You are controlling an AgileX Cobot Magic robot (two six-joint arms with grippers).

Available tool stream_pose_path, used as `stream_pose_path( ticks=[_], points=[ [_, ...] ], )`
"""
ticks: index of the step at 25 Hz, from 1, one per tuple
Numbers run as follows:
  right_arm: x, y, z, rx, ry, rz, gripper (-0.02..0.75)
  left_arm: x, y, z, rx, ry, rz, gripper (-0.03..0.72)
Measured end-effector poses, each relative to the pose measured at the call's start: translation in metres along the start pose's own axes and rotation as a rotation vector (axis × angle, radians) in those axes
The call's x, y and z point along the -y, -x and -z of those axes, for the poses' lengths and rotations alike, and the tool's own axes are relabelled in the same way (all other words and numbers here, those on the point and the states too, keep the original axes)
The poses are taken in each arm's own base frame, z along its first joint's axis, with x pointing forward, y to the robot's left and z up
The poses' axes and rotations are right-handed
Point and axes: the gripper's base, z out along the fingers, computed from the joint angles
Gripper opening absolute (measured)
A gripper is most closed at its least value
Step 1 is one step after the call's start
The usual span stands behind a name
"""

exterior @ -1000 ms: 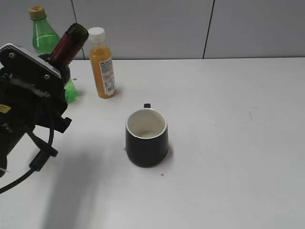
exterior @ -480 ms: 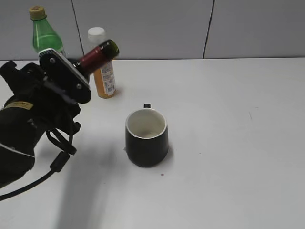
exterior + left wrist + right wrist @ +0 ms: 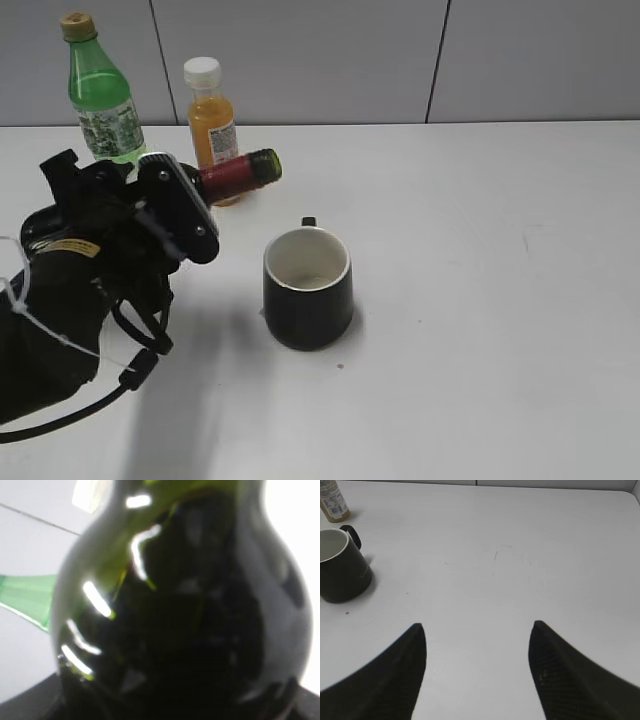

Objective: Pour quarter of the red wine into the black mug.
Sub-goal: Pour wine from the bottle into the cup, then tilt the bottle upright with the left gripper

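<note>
Red wine bottle (image 3: 238, 172) is gripped by left jaws, tilted near-horizontal left of centre, neck toward black mug (image 3: 307, 288). Right jaws (image 3: 477, 652) are open, empty.

Wine bottle (image 3: 237, 173): body hidden behind the left arm, neck alone showing; blurred at close range in the left wrist view. Left tool: fingers seen around the wine bottle. Orange juice bottle (image 3: 332, 502): cut off by the frame top in the right wrist view.

Green plastic bottle (image 3: 101, 95) and orange juice bottle (image 3: 210, 118) upright at the white table's (image 3: 480, 300) back edge.
</note>
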Motion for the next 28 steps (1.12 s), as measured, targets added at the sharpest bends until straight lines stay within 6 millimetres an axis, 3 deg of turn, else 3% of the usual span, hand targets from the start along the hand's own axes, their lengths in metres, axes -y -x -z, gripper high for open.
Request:
stream_pose_path(
  ticks=[16,28],
  points=[
    [0.0,0.0,0.0,0.0,0.0,0.0,0.494,0.019,0.001,-0.011,0.013,0.011,-0.234,0.54],
    [0.0,0.0,0.0,0.0,0.0,0.0,0.494,0.018,0.007,-0.016,0.018,0.051,-0.38,0.54]
  ],
)
